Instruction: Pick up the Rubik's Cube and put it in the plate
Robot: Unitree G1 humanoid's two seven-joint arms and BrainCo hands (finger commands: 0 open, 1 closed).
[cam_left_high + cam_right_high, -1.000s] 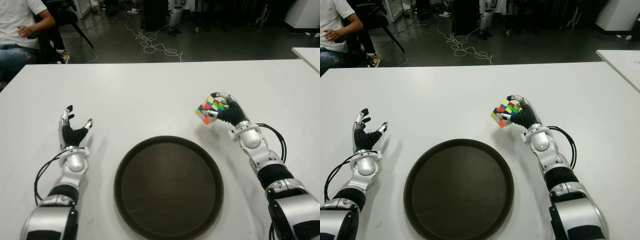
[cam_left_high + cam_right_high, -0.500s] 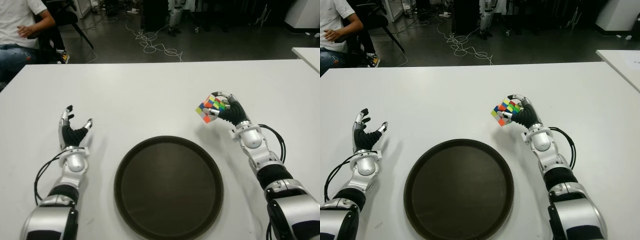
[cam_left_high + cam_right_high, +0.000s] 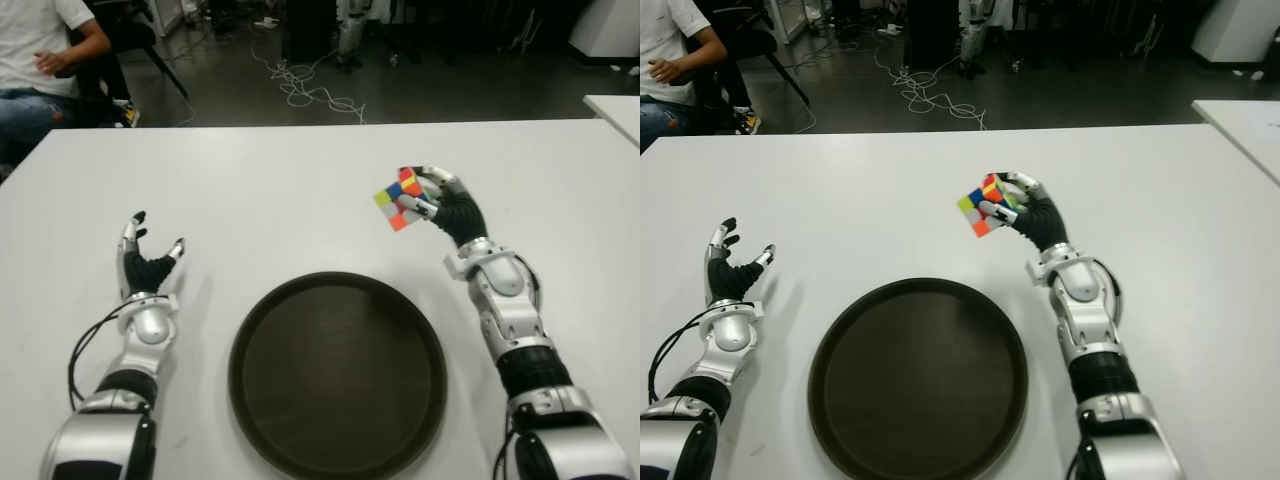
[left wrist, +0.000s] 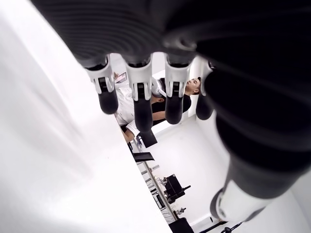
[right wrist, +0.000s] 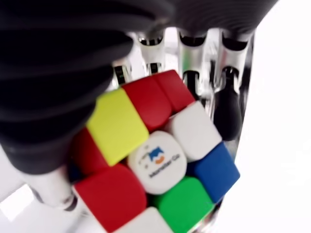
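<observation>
Keep the right hand (image 3: pixel 447 205) fingers (image 5: pixel 194 73) tight on the Rubik's Cube (image 3: pixel 397 203), up above the desk (image 3: pixel 300 190) past the plate (image 3: pixel 337 372) rim, slide over the middle, go low, then let go; left hand (image 3: pixel 146 270) open, beside plate.

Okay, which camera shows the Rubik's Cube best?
The right wrist view: the Rubik's Cube fills the picture, gripped in the right hand. Both eye views show it small, above the table beyond the plate. The left wrist view misses it.
</observation>
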